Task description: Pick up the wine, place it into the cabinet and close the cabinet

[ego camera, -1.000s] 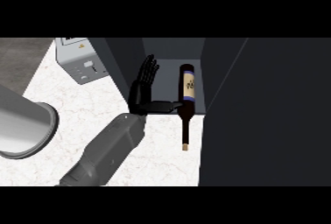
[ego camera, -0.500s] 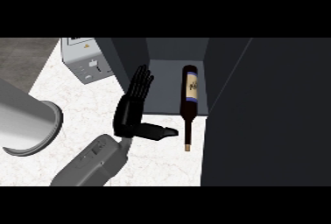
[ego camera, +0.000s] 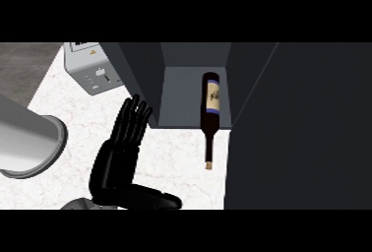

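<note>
The fingers [ego camera: 133, 123] of the left hand [ego camera: 116, 167] were straight and released, held together and pointing toward twelve o'clock, with the thumb stuck out toward three o'clock near the lower edge; they grasped nothing. The right hand did not show in the head view, and a broad grey cylinder [ego camera: 25, 142] filled the nine o'clock side.

The cabinet [ego camera: 193, 64] was the largest thing, dark grey, taking up the twelve o'clock part of the view, and its door [ego camera: 298, 128] stood open as a wide dark panel across the whole three o'clock side. The counter [ego camera: 174, 157], white and marbled, spread under the hand at the middle and toward six o'clock. A grey box with a small switch [ego camera: 91, 71] sat at eleven o'clock, just beside the cabinet's left wall.

The wine bottle [ego camera: 210, 106] lay flat at about one o'clock from the hand, well apart from it. Its dark body and pale label rested on the cabinet floor, while its neck stuck out over the front edge onto the counter, the cork end toward six o'clock, close beside the open door.
</note>
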Robot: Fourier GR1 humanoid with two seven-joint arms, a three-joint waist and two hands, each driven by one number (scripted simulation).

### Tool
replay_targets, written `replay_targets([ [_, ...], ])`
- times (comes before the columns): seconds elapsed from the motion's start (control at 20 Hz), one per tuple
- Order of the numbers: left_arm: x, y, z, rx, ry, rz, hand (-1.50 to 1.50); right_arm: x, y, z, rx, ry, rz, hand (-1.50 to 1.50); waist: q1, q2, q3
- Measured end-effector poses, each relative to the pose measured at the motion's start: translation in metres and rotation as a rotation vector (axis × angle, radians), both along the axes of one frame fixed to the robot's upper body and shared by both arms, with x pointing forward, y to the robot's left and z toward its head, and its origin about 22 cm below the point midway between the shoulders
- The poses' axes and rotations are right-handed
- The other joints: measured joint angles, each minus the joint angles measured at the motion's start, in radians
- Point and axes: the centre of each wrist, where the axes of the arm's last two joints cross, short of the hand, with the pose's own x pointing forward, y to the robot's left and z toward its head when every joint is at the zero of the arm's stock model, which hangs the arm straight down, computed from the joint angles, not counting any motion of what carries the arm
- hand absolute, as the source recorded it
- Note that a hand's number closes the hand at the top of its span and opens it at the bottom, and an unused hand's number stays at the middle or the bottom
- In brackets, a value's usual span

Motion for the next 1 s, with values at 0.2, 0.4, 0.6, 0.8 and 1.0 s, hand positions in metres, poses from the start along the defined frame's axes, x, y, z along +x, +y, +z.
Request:
replay_targets([
  [0.2, -0.021, 0.014, 0.010, -0.003, -0.009, 0.033, -1.50, -0.004, 0.002, 0.003, -0.104, 0.001, 0.073, 1.50, -0.001, 0.001, 0.000],
  [0.4, -0.039, 0.031, 0.014, 0.011, -0.016, 0.096, -1.50, -0.010, 0.009, 0.004, -0.196, 0.026, 0.204, 1.50, 0.001, 0.000, 0.000],
  [0.6, -0.061, 0.054, 0.021, 0.023, -0.021, 0.145, -1.50, -0.023, 0.019, 0.001, -0.217, 0.079, 0.309, 1.50, 0.001, -0.001, -0.001],
  [0.8, -0.071, 0.081, 0.029, 0.021, -0.027, 0.193, -1.50, -0.029, 0.034, -0.007, -0.194, 0.149, 0.392, 1.50, 0.001, 0.000, -0.001],
  [1.0, -0.084, 0.108, 0.035, 0.017, -0.033, 0.216, -1.50, -0.036, 0.058, -0.008, -0.141, 0.183, 0.480, 1.50, 0.003, -0.001, -0.002],
])
